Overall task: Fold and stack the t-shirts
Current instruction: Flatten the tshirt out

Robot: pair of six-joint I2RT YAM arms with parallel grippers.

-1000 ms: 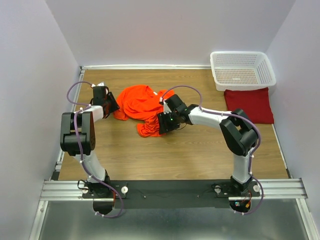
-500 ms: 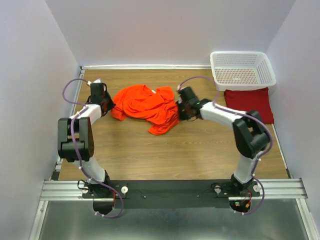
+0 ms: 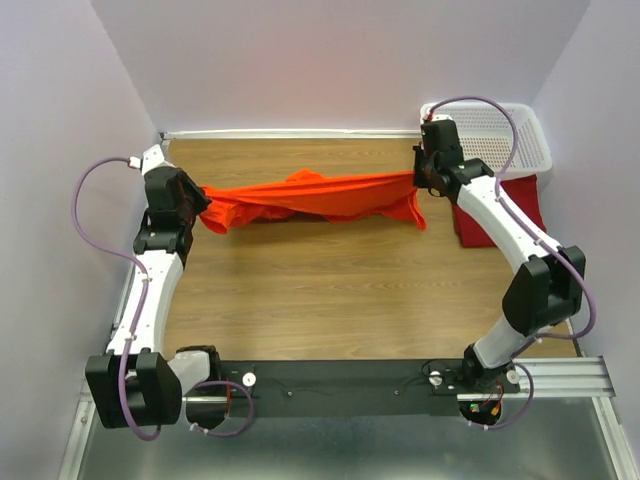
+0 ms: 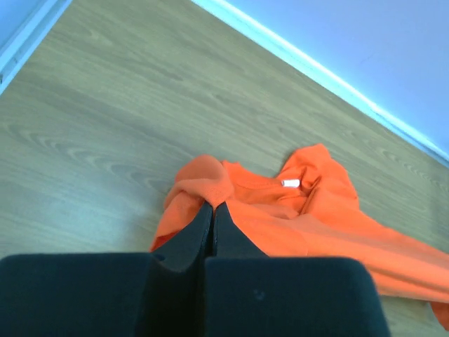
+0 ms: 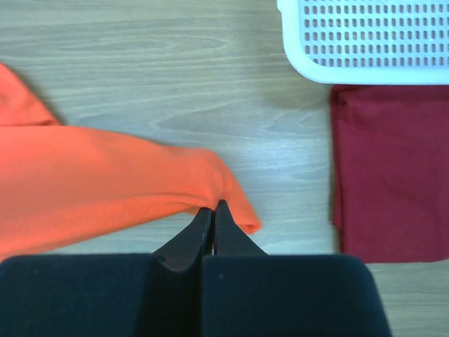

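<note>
Both grippers are pinched tight on cloth now. The left gripper (image 4: 212, 205) has a bunched edge of the orange shirt (image 3: 310, 197), and the right gripper (image 5: 212, 205) has the opposite end. A second ago that shirt was a crumpled heap with both arms huddled over it. Now they've swung wide and it's stretched into a long band across the far side of the table (image 3: 330, 290). The maroon shirt (image 5: 393, 168) sits folded just beside the basket (image 5: 365, 42). Looks like the spreading-out step, with the folding and stacking still to come.

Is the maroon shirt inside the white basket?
No, the folded maroon shirt lies on the table just outside the white basket.
</note>
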